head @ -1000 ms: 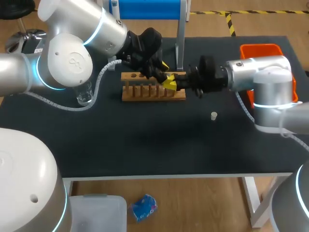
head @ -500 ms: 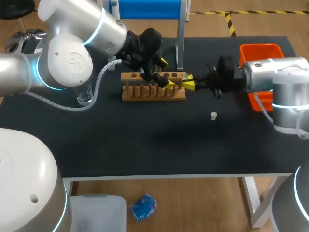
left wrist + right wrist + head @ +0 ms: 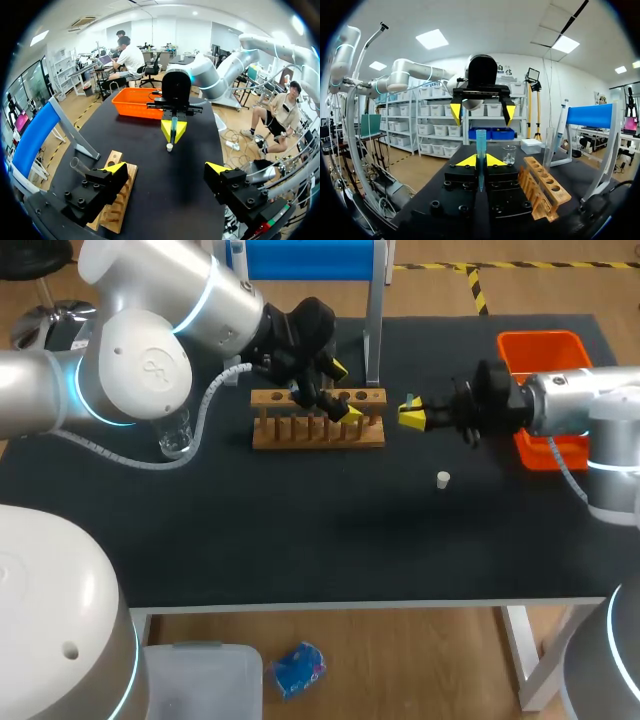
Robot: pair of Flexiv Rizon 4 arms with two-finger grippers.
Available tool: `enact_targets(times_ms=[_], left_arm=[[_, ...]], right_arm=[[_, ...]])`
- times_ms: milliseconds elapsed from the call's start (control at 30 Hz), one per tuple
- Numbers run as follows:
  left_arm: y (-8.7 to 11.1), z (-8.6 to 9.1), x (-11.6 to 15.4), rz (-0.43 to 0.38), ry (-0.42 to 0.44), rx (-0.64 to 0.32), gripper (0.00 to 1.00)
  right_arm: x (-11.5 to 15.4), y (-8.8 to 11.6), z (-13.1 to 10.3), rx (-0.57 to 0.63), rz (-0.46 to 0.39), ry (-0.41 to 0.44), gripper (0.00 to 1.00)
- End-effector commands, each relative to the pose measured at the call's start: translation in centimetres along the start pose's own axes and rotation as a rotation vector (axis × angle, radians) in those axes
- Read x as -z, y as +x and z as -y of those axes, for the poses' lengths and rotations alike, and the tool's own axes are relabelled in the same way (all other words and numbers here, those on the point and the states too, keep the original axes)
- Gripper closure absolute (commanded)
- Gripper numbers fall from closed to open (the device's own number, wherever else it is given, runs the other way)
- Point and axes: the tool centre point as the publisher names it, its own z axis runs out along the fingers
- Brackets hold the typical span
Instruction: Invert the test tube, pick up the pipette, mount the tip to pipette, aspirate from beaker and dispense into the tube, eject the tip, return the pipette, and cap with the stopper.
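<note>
1. A clear glass beaker (image 3: 176, 434) is seen near the left edge of the dark, matte bench (image 3: 300, 530)
2. The left gripper (image 3: 344, 390) is held over the slotted wooden rack (image 3: 318, 432), its fingers wide apart
3. Right of the rack, over open bench, a slim bluish test tube (image 3: 481, 141) is clamped between the fingers of the right gripper (image 3: 411, 416)
4. A small white stopper (image 3: 443, 478) lies alone on bare bench, and an orange bin (image 3: 541, 344) is set at the right edge

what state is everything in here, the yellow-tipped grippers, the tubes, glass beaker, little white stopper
left gripper: open, empty, above the wooden rack
right gripper: shut on the slim teal tube
slim teal tube: held upright
clear glass tube: upright in the rack, uncapped
small glass beaker: upright on the black table
small white stopper: loose on the table
</note>
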Motion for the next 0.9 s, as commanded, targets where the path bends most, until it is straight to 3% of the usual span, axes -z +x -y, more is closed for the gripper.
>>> enact_targets(times_ms=[33,667,900], left_arm=[[-0.1,0.1,0.0,-0.003,-0.005,0.002,0.0],[-0.1,0.1,0.0,-0.003,-0.005,0.002,0.0],[-7.4,-4.1,6.2,0.147,0.026,0.107,0.0]], right_arm=[[0.0,0.1,-0.1,0.001,0.002,0.005,1.0],[0.0,0.1,-0.1,0.001,0.002,0.005,1.0],[0.0,0.1,-0.1,0.001,0.002,0.005,1.0]])
